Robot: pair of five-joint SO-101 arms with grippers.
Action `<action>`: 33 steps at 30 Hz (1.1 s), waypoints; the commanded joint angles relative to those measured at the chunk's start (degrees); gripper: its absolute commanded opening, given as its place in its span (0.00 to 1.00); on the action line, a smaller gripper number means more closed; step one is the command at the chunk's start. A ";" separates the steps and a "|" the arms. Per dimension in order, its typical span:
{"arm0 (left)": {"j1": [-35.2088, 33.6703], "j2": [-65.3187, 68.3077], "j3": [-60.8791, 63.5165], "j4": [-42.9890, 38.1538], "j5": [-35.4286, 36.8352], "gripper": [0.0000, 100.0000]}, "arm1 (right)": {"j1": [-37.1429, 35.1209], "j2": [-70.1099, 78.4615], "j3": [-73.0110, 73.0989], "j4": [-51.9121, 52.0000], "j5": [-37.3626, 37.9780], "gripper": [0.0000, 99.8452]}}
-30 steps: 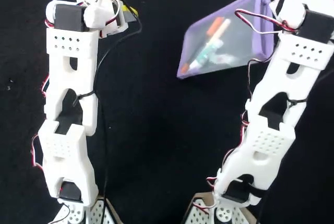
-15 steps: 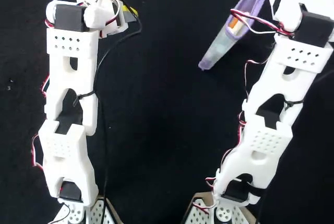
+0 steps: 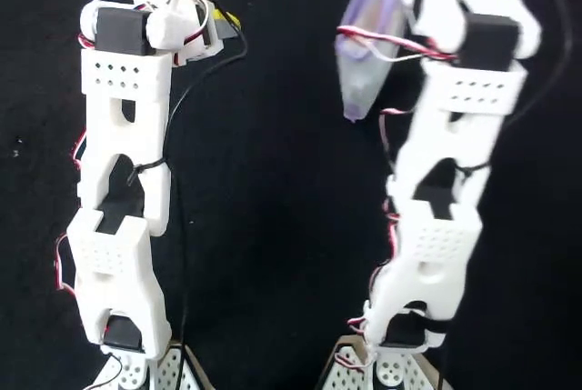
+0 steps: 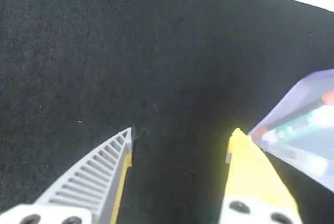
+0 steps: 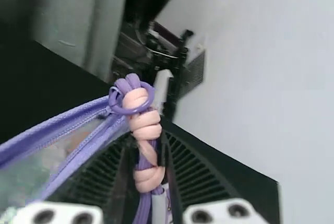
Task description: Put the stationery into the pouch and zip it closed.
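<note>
Purple cord point(image 5: 127, 85): pinches it tight between the right jaws to hold the pouch point(image 3: 364, 63) hanging under them, off the worktop point(image 3: 273, 181), pens point(image 4: 297, 127) inside. Holds the left jaws wide open, empty, near the pouch, maybe to steady it for zipping.

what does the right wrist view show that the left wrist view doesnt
Right wrist view: the right end effector shut on the knotted cord pull of the pouch, with the purple zipper running off from it and a pale wall behind.
Left wrist view: the left end effector open above the black table, and pens lying inside the clear side of the pouch.
Both: the purple pouch.
</note>
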 commanded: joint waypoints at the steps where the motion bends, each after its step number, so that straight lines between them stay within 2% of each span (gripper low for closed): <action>1: 0.40 -2.46 -0.22 -0.79 -0.35 0.29 | -7.38 -5.76 -2.77 3.08 -4.57 0.01; 4: -0.92 -2.46 -0.22 -0.70 -0.44 0.29 | -10.90 -5.85 -2.86 7.47 -7.38 0.01; 9: -9.19 -3.08 -0.92 -1.14 -0.35 0.29 | -15.12 -5.67 -2.68 16.53 -11.52 0.01; 13: -14.29 -2.55 -3.47 -1.14 -0.35 0.29 | -16.62 -5.76 -2.24 16.70 -16.97 0.01; 15: -15.69 -2.55 -4.09 -1.05 -0.35 0.29 | -18.90 -5.58 -1.63 16.70 -17.14 0.01; 19: -17.54 -2.64 -4.00 -0.97 -0.35 0.29 | -24.18 -6.81 4.18 16.70 -17.67 0.01; 23: -19.21 -2.55 -3.74 0.26 -0.35 0.29 | -26.29 -11.21 13.32 16.70 -17.67 0.01; 27: -19.82 -2.55 -3.47 3.34 -0.35 0.29 | -26.55 -18.33 22.90 16.62 -17.67 0.01; 33: -20.26 -3.16 5.76 3.25 -0.35 0.29 | -26.46 -30.11 38.90 16.26 -17.23 0.01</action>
